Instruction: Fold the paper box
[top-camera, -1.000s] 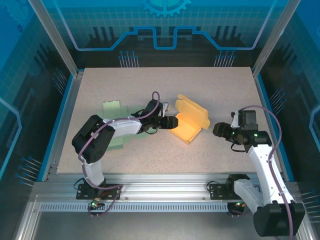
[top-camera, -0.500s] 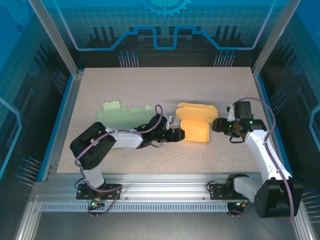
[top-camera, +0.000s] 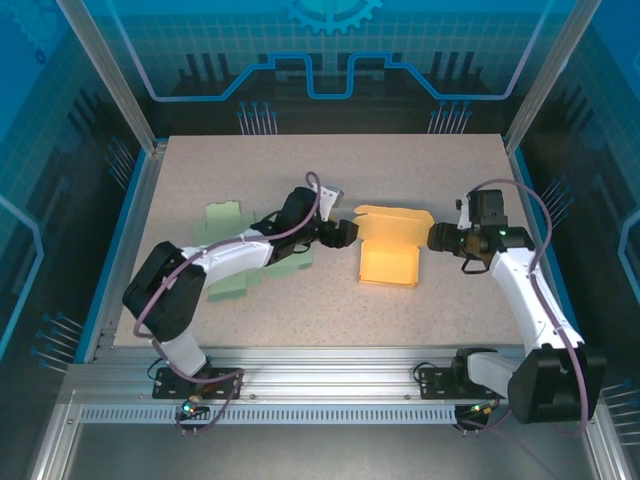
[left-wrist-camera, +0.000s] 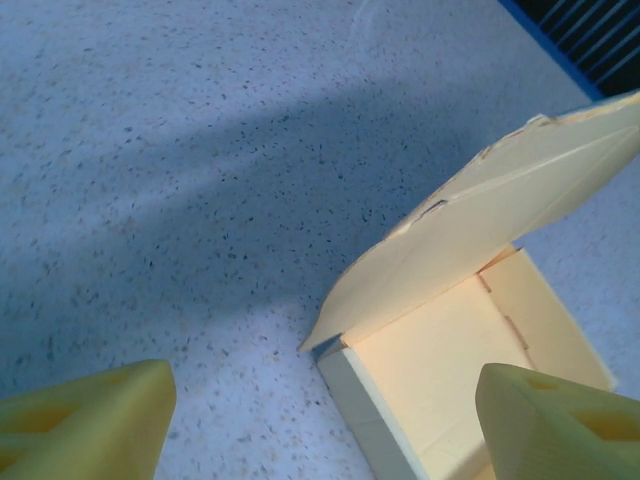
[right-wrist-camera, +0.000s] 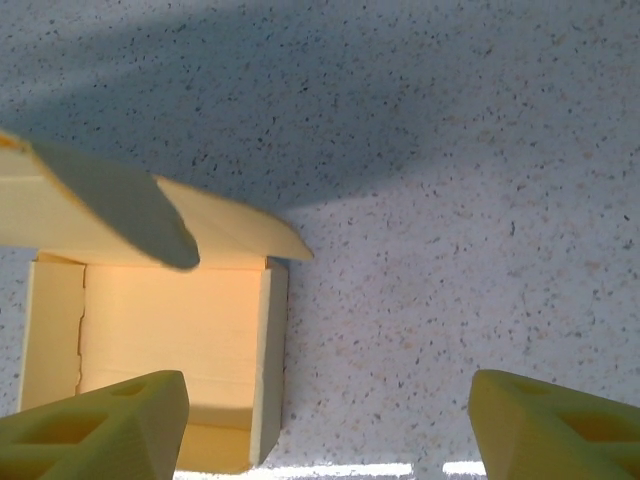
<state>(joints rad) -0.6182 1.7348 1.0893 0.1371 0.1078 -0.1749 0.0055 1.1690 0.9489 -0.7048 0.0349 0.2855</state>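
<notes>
- Box (top-camera: 388, 262): yellow, on table (top-camera: 300, 165), just to 3 o'clock of table centre in top view. Tray open, face up.
- Lid (left-wrist-camera: 490, 205): hinged on tray's 12 o'clock edge, raised and leaning, not shut. Hinge line runs 9–3.
- Left gripper (top-camera: 343, 232): just beside lid's 9 o'clock end. Box lies at approx 3–4 o'clock from it. Jaws wide apart, nothing between them; left wrist view has tray corner and lid edge in the gap ahead.
- Right gripper (top-camera: 437, 238): just beside lid's 3 o'clock end. Box lies at 9 o'clock from it. Jaws wide apart too, holding nothing; right wrist view puts tray wall and lid corner ahead, toward one side.
- Contact w/ box: can't tell for either gripper from top view; wrist views suggest both are apart from it.
- Key relation: grippers bracket the hinge line, one per end, facing each other along 9–3. Neither clearly nearer; approx equal.
- Judgement: lid needs to swing toward 6 o'clock over tray, so the push has to come from its 12 o'clock side, across the hinge line, not along it.
- Green sheet (top-camera: 232, 285): flat, under left arm at 9 o'clock of box, well apart from it.
</notes>
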